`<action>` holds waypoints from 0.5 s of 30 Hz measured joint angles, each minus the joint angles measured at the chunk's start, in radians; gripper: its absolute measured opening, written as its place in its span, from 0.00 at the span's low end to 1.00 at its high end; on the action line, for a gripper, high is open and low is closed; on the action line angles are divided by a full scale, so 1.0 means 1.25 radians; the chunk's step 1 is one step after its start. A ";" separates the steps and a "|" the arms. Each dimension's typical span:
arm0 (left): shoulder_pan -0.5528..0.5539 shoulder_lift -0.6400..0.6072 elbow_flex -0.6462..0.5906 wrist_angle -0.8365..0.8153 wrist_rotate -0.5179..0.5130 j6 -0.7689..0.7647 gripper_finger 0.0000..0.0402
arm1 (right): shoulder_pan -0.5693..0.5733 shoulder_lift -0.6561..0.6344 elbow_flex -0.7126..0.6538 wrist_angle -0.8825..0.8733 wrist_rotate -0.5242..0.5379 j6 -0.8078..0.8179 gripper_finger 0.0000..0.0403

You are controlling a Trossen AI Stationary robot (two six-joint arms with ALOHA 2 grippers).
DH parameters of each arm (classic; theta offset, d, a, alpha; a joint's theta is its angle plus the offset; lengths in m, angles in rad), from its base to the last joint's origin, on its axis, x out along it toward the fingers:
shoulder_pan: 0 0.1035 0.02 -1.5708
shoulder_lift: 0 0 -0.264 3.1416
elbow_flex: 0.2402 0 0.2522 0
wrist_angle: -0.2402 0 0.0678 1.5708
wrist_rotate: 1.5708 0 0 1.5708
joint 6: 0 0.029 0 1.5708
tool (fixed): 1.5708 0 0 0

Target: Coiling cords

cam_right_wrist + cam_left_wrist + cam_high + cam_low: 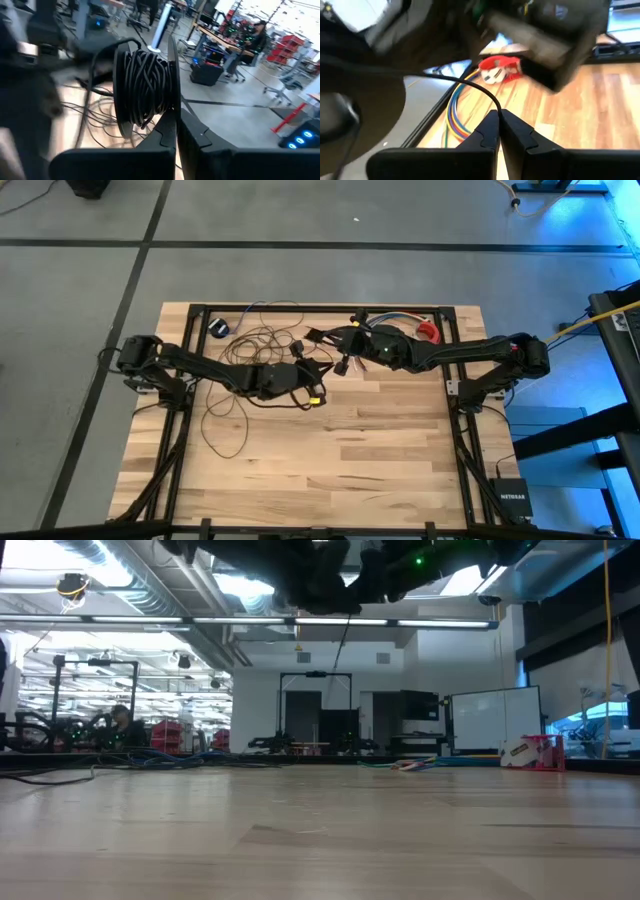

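Note:
The cords are one thin dark wire. Its loose loops [258, 348] lie on the far left part of the table, ending at a small round puck [218, 328]. A wound bundle of its turns [145, 87] stands in front of my right gripper [176, 116], which is shut on it above the table's far middle [342, 342]. My left gripper [499, 116] is shut on a single strand just beside it [326, 372]. In the low view both grippers [330, 580] are dark shapes high above the tabletop, and a strand [343, 640] hangs down from them. My left gripper pinches one thin strand [496, 107] at the very tips of its two fingers. The fingers lie nearly level, pointing toward the table's far right. The strand leaves the tips in a rising arc, clear of the table. My right gripper pinches the wound bundle at its lower edge [159, 114] between its two fingers. The fingers come nearly level from the table's right side. The bundle stands upright above the fingertips, lifted clear, and loose strands [100, 107] trail from it down to the table.
A short bundle of multicoloured wires [395, 318] and a red object [428, 332] lie near the far edge, right of the grippers. The bare wood of the near half [330, 460] is free room. A person [257, 30] sits in the room beyond.

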 joint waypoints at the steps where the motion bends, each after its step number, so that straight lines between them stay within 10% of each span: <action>1: 0.004 0.004 0.000 0.000 0.000 -0.004 0.01 | 0.000 0.000 0.000 0.003 -0.012 0.001 0.00; 15: -0.011 -0.023 0.075 -0.020 0.002 0.045 0.01 | 0.000 0.000 0.000 -0.012 -0.054 -0.018 0.00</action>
